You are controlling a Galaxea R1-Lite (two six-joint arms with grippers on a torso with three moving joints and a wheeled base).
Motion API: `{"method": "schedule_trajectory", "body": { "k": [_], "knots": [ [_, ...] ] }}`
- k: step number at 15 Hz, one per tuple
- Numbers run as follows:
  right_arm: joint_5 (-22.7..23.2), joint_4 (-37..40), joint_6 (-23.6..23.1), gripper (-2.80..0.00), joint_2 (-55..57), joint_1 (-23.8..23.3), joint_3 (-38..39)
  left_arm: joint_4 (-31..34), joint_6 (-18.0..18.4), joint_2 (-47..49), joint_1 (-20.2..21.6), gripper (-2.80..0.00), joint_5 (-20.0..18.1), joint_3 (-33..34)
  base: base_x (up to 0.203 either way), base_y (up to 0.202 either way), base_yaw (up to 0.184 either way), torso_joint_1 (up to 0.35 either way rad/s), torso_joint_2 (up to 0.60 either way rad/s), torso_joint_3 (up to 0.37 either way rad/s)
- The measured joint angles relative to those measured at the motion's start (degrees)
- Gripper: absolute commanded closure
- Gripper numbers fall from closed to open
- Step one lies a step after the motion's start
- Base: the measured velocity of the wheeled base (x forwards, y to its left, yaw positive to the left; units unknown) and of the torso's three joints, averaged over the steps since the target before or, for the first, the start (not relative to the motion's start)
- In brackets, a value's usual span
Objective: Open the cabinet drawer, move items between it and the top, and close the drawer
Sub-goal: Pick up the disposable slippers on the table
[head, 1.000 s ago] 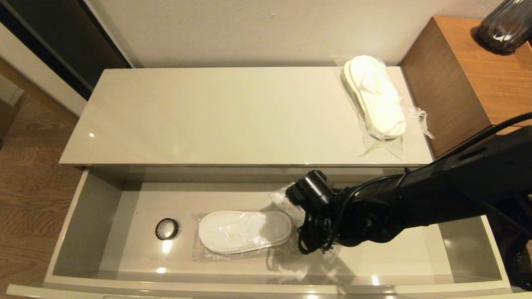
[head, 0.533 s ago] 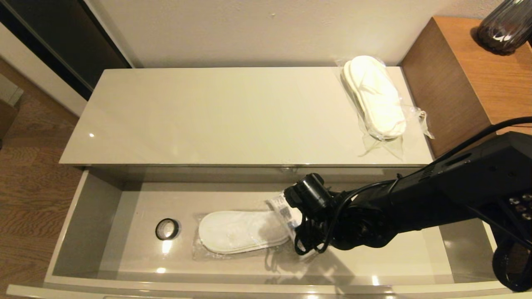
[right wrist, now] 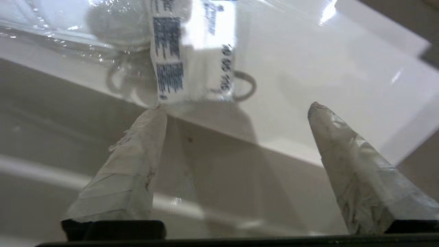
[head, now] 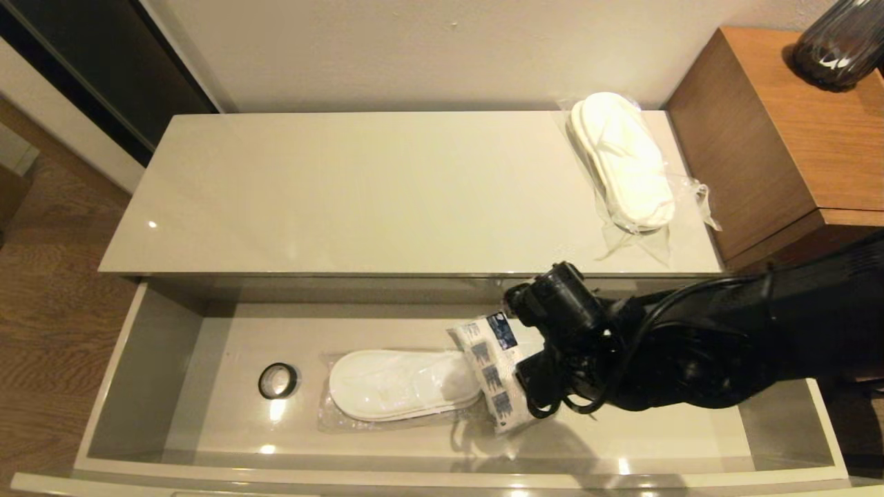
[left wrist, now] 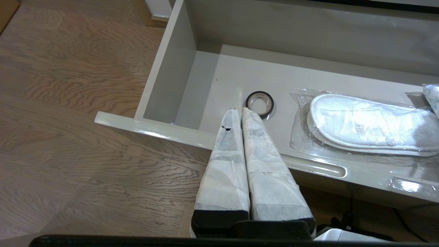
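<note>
The cabinet drawer (head: 138,373) stands pulled out below the glossy top (head: 380,193). Inside it lies a bagged pair of white slippers (head: 404,383), and the white packet with blue panels (head: 494,373) rests across their right end. A second bagged pair of slippers (head: 621,162) lies on the top at the far right. My right arm (head: 621,345) reaches over the drawer just right of the packet. Its gripper (right wrist: 234,109) is open with nothing between the fingers, and the packet (right wrist: 192,51) lies just beyond the fingertips (right wrist: 151,127). My left gripper (left wrist: 240,109) is shut and empty near the drawer's front rim (left wrist: 164,128).
A small black ring (head: 277,379) lies on the drawer floor left of the slippers, also seen as the ring (left wrist: 259,103) past the left fingertips. A brown wooden unit (head: 780,138) with a dark vase (head: 839,48) stands right of the cabinet. Wood floor (left wrist: 68,120) lies to the left.
My right arm has drawn back to the right and risen a little. The packet, earlier half hidden under the wrist, now lies in clearer view across the slippers' end, free of the fingers.
</note>
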Motion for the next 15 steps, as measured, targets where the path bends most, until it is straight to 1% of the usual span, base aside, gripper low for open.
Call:
{"method": "schedule_trajectory", "body": {
  "k": [2,3,5,6,8,10,11,13,15],
  "knots": [
    [-0.03,4.21,2.10,-2.80,-5.78,-0.08,1.08,0.00,0.01,0.00,0.00,0.00,0.01,0.00,0.000,0.000,0.000,0.000,0.00,0.000],
    [-0.20,6.51,2.79,0.00,-8.64,-0.30,1.19,-0.02,0.01,0.00,0.00,0.00,0.02,0.00,0.000,0.000,0.000,0.000,0.00,0.000],
    [-1.15,11.34,2.98,0.00,-13.84,-1.83,-0.09,0.00,0.00,0.00,0.00,0.00,0.02,0.00,0.000,0.000,0.000,0.000,0.00,0.000],
    [-1.87,13.91,2.67,0.00,-15.76,-3.29,-1.83,0.00,0.00,0.00,0.00,0.00,0.02,0.00,0.000,0.000,0.000,0.000,0.00,0.000],
    [-4.03,16.69,1.06,0.00,-17.38,-7.05,-6.64,0.00,0.01,0.00,-0.01,0.00,0.00,0.00,0.000,0.000,0.000,0.000,0.00,0.000],
    [-6.91,17.02,-1.78,0.00,-16.70,-11.19,-12.39,-0.05,0.01,0.00,0.00,0.00,0.02,0.00,0.000,0.000,0.000,0.000,0.00,0.000],
    [-7.62,17.01,-3.30,0.00,-15.60,-12.84,-15.41,-0.05,0.01,0.00,0.00,0.00,0.00,0.00,0.000,0.000,0.000,0.000,0.00,0.000],
    [-8.79,16.94,-6.38,0.00,-12.58,-15.10,-20.75,-0.02,0.01,0.00,0.00,0.00,0.00,0.00,0.000,0.000,0.000,0.000,0.00,0.000],
    [-9.84,16.84,-9.66,0.00,-9.01,-16.12,-25.04,0.00,0.01,0.00,0.00,0.00,0.02,0.00,0.000,0.000,0.000,0.000,0.00,0.000]
  ]
}}
